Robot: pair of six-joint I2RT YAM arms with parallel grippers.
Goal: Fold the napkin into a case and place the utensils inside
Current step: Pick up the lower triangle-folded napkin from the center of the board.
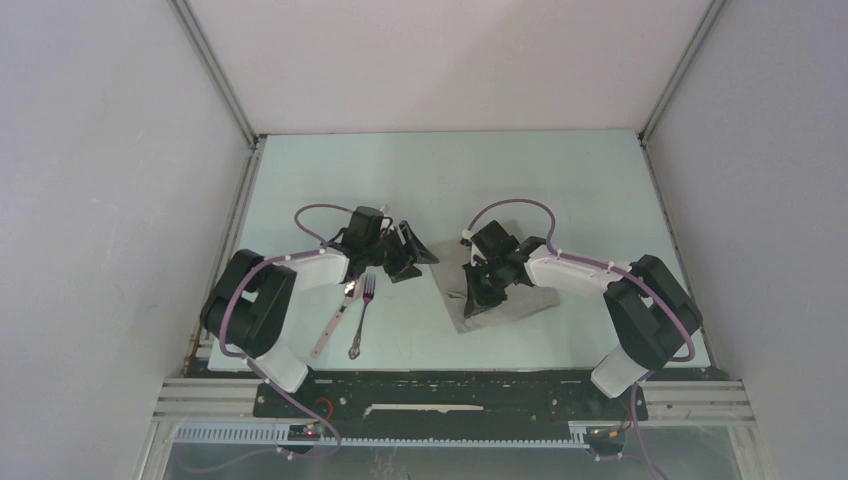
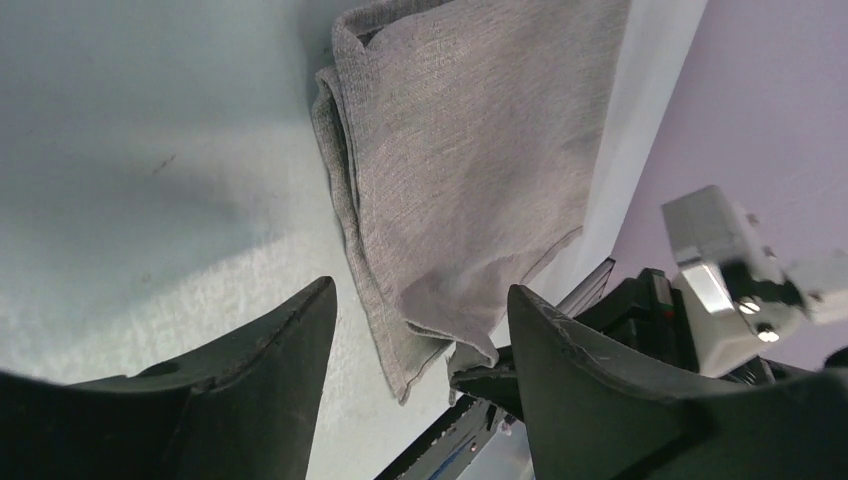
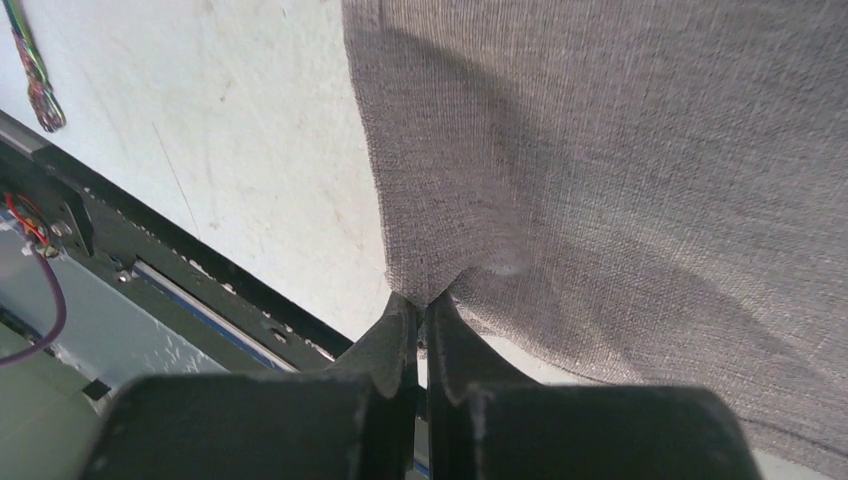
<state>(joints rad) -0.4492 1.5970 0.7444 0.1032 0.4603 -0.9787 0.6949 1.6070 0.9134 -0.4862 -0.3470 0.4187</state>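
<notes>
At the near edge of the worktop [image 1: 560, 190], in front of the left arm, the spoon [image 1: 333, 322] and the fork [image 1: 361, 318] lie side by side, handles toward the arms. Both are slim and hard; the spoon's handle is pale. Farther in and to the right lies the napkin [image 1: 515, 303], a soft, matte grey weave already doubled into an oblong with stacked edges. The right jaws are pressed together on its left edge, and the cloth puckers at their tips. Beyond, the left jaws stand spread and empty, just beside the cloth. The step looks like another fold toward the case. Carry the pinched edge over low and evenly so the limp layers do not slide. Let the left jaws pin the other side, and leave one end open.
</notes>
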